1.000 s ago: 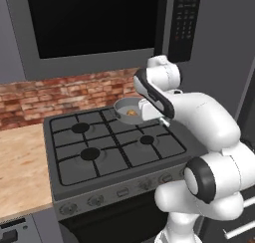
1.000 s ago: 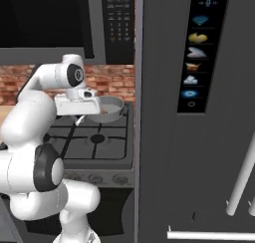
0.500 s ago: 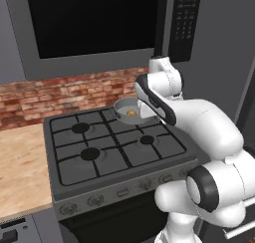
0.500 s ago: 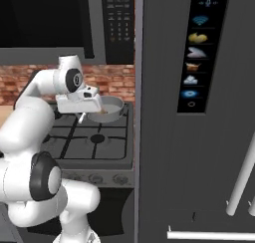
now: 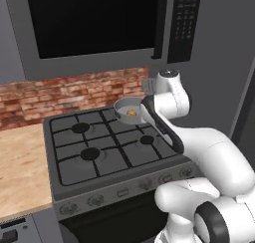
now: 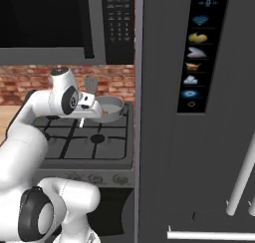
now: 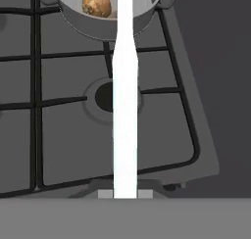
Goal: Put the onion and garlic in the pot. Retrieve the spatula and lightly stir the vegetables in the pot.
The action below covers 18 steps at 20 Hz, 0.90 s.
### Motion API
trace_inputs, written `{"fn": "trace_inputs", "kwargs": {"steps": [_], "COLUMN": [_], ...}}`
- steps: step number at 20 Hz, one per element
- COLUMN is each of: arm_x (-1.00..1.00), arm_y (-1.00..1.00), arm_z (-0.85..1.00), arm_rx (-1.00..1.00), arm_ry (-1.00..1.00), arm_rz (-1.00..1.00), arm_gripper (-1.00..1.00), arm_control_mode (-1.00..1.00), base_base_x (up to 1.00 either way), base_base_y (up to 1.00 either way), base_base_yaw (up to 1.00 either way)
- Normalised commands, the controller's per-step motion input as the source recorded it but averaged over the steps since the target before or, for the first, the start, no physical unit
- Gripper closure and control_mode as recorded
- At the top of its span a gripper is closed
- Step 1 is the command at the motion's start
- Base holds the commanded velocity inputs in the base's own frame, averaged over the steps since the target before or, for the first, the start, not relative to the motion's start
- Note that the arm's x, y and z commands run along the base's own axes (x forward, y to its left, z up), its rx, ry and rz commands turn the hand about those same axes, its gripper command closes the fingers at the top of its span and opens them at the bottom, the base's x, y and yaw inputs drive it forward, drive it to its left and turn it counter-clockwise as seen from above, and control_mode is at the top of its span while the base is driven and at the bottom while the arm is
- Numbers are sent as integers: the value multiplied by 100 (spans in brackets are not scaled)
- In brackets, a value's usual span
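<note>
The grey pot (image 7: 105, 18) stands on the stove's rear right burner, and the golden-brown onion (image 7: 96, 3) lies inside it. In the left base view the onion (image 5: 131, 112) shows in the pot (image 5: 122, 106) just left of my forearm. My gripper (image 7: 125, 194) is shut on the spatula's pale handle (image 7: 125, 110), which runs straight up across the pot's rim. In both base views the slotted grey spatula head (image 6: 90, 82) (image 5: 148, 85) stands above and behind the pot (image 6: 112, 106). My gripper (image 6: 93, 109) hovers beside the pot's front rim. The garlic is hidden.
The black gas stove (image 5: 107, 147) has four burners; the front right burner (image 7: 110, 96) lies under the handle. A microwave (image 5: 94, 23) hangs above, with a brick backsplash (image 5: 60, 92) behind. A wooden counter (image 5: 22, 162) lies to the left and a dark fridge (image 6: 199, 112) stands close on the right.
My elbow and upper arm have swung while the hand stays near the pot's rim. The spatula stays in the grip, and the pot and the onion have not moved.
</note>
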Motion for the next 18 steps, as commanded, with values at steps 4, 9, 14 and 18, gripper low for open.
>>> {"fn": "trace_inputs", "kwargs": {"steps": [4,9,14,18], "arm_x": [45,43,41,13], "arm_y": [0,-3,-4,0], "arm_z": [0,0,0,-1], "arm_rx": [0,0,0,0], "arm_ry": [5,20,33,30], "arm_rz": [0,0,0,0], "arm_gripper": [100,100,100,100], "arm_control_mode": [-100,-100,-100,-100], "base_base_x": [0,0,0,0], "base_base_y": [0,0,0,0], "base_base_yaw": [0,0,0,0]}}
